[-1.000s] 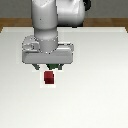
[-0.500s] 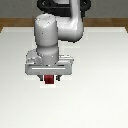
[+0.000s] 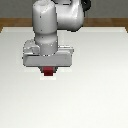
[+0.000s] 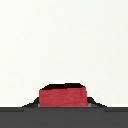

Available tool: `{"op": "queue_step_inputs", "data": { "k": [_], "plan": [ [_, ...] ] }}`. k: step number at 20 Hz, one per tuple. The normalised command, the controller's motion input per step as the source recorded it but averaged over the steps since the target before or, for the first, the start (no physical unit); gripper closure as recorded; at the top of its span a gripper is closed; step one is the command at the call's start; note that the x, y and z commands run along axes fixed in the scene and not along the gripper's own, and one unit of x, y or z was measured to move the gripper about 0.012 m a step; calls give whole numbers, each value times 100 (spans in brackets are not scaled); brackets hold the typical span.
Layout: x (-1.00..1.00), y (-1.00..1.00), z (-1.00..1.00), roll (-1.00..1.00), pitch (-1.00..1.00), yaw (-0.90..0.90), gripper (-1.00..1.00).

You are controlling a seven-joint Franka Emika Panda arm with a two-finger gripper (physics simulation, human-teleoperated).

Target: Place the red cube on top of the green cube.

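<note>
Exterior view. The arm (image 3: 52,30) stands low over the white table (image 3: 20,100), its hand directly above the red cube (image 3: 48,72), of which only the lower front shows beneath the gripper (image 3: 48,70). The fingertips show on either side of the cube, so the jaws stand about as wide as the cube. The green cube is not visible in this view; it may lie behind the arm.

Wrist view. The red cube (image 4: 62,96) is held off the table (image 4: 64,40) at the near edge of the picture, centred, its top face and one side showing. Dark shapes flank it low on either side: the fingertips, closed on it. The cube is gripped.

Judgement. The step in hand appears to be lifting the red cube and carrying it to the green cube. To do it well, the jaws should hold the cube squarely on two opposite flat faces, and stay closed until it rests on the green cube. A corner grip would likely twist the cube and spoil the later stacking.
</note>
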Motion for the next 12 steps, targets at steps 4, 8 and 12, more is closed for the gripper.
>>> {"op": "queue_step_inputs", "data": {
  "k": [4,8,12],
  "plan": [
    [0,0,100,0,0,0,100],
    [-12,0,25,0,0,0,100],
    [-100,0,0,0,0,0,100]
  ]
}}
